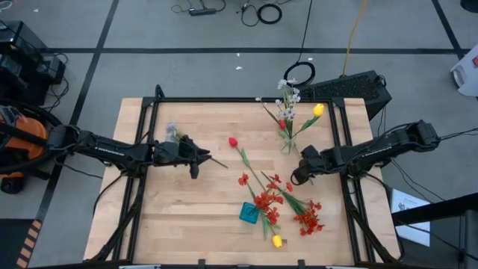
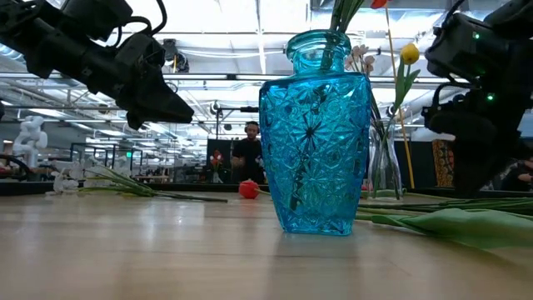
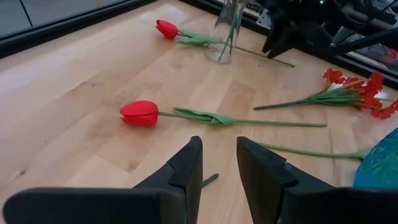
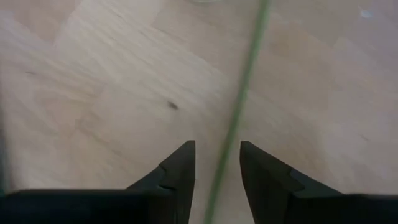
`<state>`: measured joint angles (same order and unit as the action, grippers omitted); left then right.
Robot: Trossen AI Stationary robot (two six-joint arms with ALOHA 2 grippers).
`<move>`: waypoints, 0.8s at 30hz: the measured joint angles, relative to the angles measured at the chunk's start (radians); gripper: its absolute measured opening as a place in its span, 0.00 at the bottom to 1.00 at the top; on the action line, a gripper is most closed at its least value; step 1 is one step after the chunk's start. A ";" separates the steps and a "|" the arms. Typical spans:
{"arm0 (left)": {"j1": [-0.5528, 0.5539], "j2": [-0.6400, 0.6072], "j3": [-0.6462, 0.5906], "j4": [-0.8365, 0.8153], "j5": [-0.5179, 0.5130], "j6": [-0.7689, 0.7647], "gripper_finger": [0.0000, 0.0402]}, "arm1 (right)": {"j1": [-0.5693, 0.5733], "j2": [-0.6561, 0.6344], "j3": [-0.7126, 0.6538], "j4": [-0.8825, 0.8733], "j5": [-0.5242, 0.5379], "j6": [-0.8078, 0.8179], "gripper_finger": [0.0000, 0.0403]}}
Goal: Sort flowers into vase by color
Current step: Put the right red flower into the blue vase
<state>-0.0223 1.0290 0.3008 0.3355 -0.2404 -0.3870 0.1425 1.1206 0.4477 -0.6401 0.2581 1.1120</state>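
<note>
High view: my left gripper (image 1: 202, 158) sits over the table's (image 1: 187, 217) left-middle, a whitish sprig (image 1: 173, 133) just beside it. My right gripper (image 1: 300, 170) hangs near the clear vase (image 1: 287, 142) at the far right, which holds a yellow tulip (image 1: 318, 110) and white blossoms. A red tulip (image 1: 233, 141) lies mid-table; red sprays (image 1: 308, 217) and another yellow bud (image 1: 277, 240) lie around the blue vase (image 1: 249, 213) on the near side.

Low view: the blue vase stands upright with stems in it; a person (image 2: 250, 152) shows far behind.

Left wrist view: my fingers (image 3: 186, 168) stand narrowly apart, holding nothing; a red tulip lies just ahead.

Right wrist view: my fingers (image 4: 180, 165) stand apart, a green stem (image 4: 239, 112) running between them, untouched.
</note>
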 joint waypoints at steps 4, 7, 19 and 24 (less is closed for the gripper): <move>0.000 0.000 0.000 0.000 -0.004 -0.001 0.26 | 0.000 0.011 0.000 0.010 0.001 -0.025 0.30; 0.000 0.000 0.000 0.001 -0.004 -0.002 0.26 | 0.000 0.039 0.000 0.007 0.005 -0.025 0.30; 0.000 0.000 0.000 0.004 -0.025 -0.026 0.26 | 0.006 0.179 0.009 0.013 0.025 -0.022 0.23; 0.000 0.000 0.000 0.007 -0.004 -0.027 0.26 | 0.029 0.125 0.000 -0.019 0.073 0.025 0.04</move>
<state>-0.0223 1.0290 0.3008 0.3423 -0.2444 -0.4145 0.1714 1.2452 0.4475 -0.6592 0.3312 1.1374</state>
